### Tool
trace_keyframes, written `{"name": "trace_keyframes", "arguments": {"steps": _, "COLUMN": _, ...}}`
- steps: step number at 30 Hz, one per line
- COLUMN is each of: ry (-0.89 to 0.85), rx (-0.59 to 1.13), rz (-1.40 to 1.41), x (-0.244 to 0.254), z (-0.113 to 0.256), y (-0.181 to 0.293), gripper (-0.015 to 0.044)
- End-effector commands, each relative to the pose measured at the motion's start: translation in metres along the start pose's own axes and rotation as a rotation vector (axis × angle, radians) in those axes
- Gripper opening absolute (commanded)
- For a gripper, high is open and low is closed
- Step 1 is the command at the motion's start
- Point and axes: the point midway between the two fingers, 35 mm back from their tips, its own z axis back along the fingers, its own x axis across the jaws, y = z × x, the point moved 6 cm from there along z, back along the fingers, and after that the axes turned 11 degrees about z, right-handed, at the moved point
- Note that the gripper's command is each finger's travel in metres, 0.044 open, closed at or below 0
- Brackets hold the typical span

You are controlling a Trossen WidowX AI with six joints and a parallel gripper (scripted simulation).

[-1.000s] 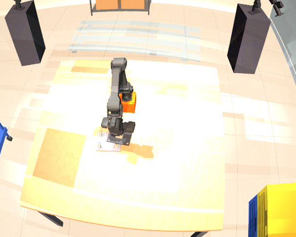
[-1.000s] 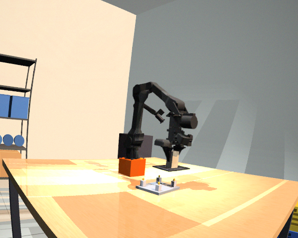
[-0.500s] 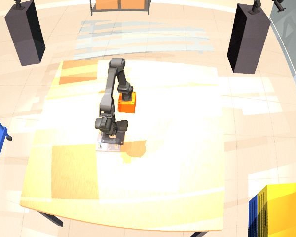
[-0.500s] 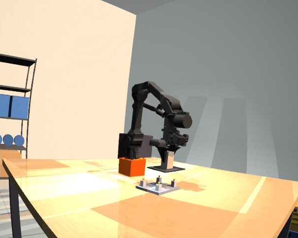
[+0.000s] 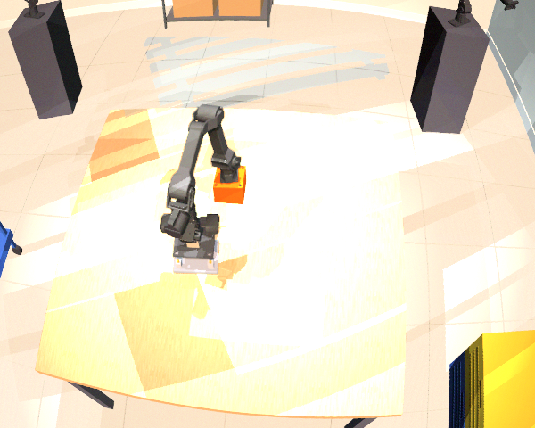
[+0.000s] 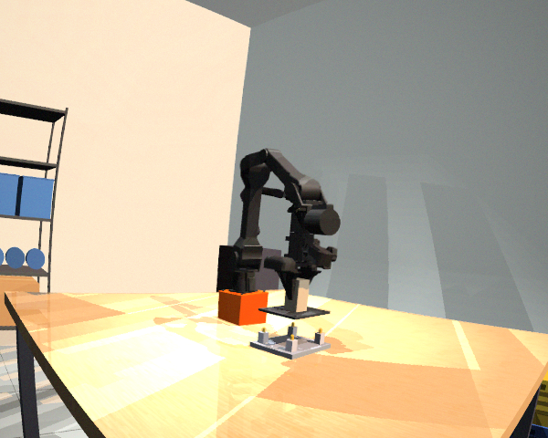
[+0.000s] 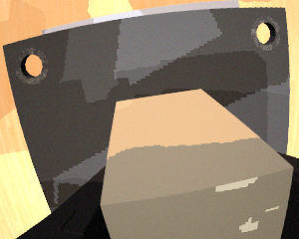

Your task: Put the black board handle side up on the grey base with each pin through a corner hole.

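Arched up and over from its orange block (image 5: pixel 229 193) (image 6: pixel 242 307), the arm (image 5: pixel 192 149) (image 6: pixel 251 203) points its fingers (image 6: pixel 289 293) down, clamped on the squared beige handle (image 6: pixel 300 296) (image 7: pixel 189 149) of the flat black board (image 5: pixel 182 251) (image 6: pixel 274 311) (image 7: pixel 90 100), held roughly level, it seems, above the grey four-post base (image 5: pixel 195 267) (image 6: pixel 290 352) (image 7: pixel 159 11) on the wood-grained bench (image 5: pixel 350 359) (image 6: pixel 383 386) (image 7: pixel 5 199).

From my feeds I take this for a robotics lab or workshop. My fingers (image 6: pixel 297 292) hang over a broad wooden surface (image 5: pixel 350 276) (image 6: pixel 406 368). Beyond them, across a tiled floor (image 5: pixel 120 83), two dark pedestals (image 5: pixel 46 64) (image 5: pixel 452 78) carry small black devices. Well off to one side of the fingers stands a metal rack (image 6: pixel 52 217) with blue bins and cardboard-coloured boxes; farther out on other sides are a blue cart (image 5: pixel 8 233) and a yellow cabinet-like unit (image 5: pixel 512 377).
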Motion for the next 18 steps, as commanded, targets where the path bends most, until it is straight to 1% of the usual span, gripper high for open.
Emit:
{"name": "trace_keyframes", "arguments": {"steps": 1, "ry": 0.002, "rx": -0.002, "rz": 0.006, "x": -0.0008, "z": 0.0008, "y": -0.0004, "gripper": 0.0}}
{"name": "trace_keyframes", "arguments": {"steps": 18, "ry": 0.0, "rx": 0.0, "rz": 0.014, "x": -0.0027, "z": -0.0074, "y": -0.0004, "gripper": 0.0}}
